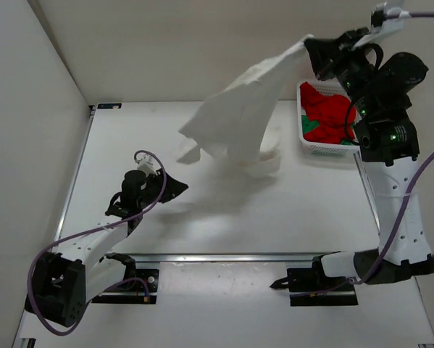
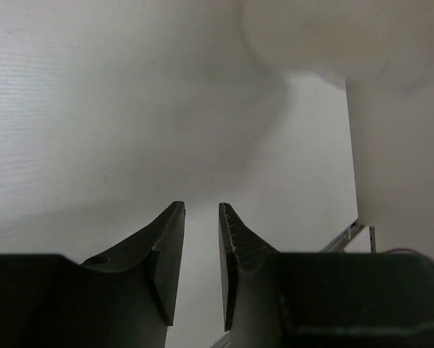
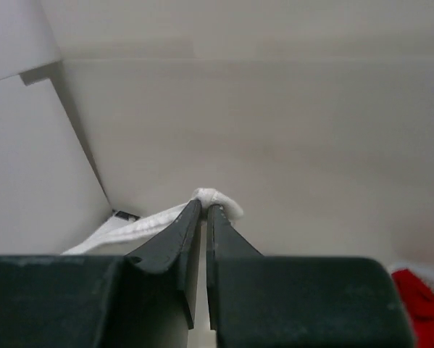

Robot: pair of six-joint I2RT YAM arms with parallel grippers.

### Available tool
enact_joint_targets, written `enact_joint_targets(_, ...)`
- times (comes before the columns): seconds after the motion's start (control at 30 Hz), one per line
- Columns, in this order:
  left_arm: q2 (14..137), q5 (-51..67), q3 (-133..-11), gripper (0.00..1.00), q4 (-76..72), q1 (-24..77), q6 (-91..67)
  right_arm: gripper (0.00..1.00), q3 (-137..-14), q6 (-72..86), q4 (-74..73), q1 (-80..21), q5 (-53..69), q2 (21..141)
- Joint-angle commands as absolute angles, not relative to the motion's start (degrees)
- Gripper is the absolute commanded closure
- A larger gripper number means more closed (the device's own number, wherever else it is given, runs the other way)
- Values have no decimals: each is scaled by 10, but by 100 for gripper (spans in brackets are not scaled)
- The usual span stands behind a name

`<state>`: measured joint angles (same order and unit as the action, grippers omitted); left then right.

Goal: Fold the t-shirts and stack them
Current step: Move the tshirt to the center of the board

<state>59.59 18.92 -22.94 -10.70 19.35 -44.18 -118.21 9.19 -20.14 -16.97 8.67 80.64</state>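
Over white table [image 1: 202,232], right gripper [image 3: 204,210] pinches white shirt [image 1: 235,116] aloft; only the left wrist view shows left gripper [image 2: 201,214] parted.

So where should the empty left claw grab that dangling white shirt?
Probably its lower left corner, approached from the left. The white shirt hangs slanting from the right claw, and that corner seems to dangle free, nearest the left claw.

No text, label, brand or number is showing legibly in any view. Small green indicator lights [image 1: 395,134] are glowing on the right arm [image 1: 398,196], and they are carrying no readable marking.
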Motion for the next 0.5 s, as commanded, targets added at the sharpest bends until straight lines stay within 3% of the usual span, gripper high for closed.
enact_joint_targets(0.0, 578, 202, -229, 63, -111, 176, -458, 100, -976, 204, -95, -68, 243, 786)
enact_joint_targets(0.23, 584, 180, -221, 61, -98, 159, -454, 100, -585, 294, 155, 59, 338, 776)
enact_joint_targets(0.33, 599, 181, -217, 59, -111, 151, -464, 100, -572, 335, 149, 86, 331, 850)
enact_joint_targets(0.47, 616, 171, -228, 58, -105, 182, -452, 78, -628, 309, 25, 69, 239, 915)
